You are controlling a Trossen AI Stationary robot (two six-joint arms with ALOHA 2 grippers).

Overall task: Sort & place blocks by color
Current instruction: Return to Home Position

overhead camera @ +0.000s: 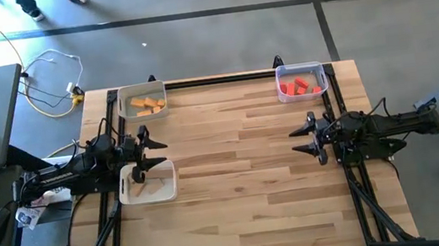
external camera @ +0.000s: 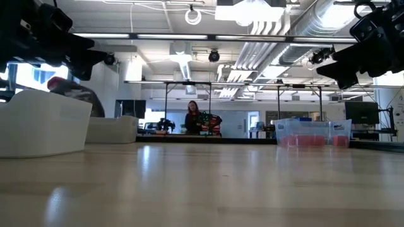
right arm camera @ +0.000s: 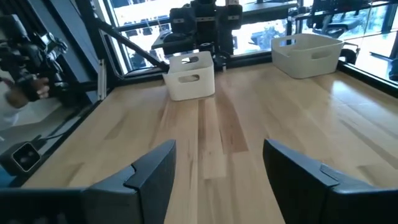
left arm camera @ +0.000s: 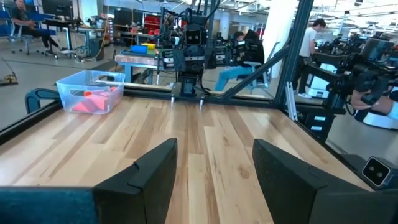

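Along the table's (overhead camera: 244, 179) left side, above the rim of the pale bin (overhead camera: 149, 195) sitting midway there: left gripper (overhead camera: 158, 152), fingers parted wide, gripping nothing. Opposite, at the right side: right gripper (overhead camera: 297, 140), likewise spread and bare. Blocks lying in 3 bins, all well apart from the right gripper. Orange blocks (overhead camera: 148, 106) in the grey bin (overhead camera: 122, 102) at the high view's top-left corner. Red blocks (overhead camera: 300, 87) in the clear bin (overhead camera: 321, 75) at the top-right corner. Plain light blocks (overhead camera: 155, 182) in the midway bin, partly covered by the left gripper, too faint to count. From table height, only a red smear through clear plastic, with both opaque bins' contents hidden behind their walls. Block shapes hard to make out in the midway bin.
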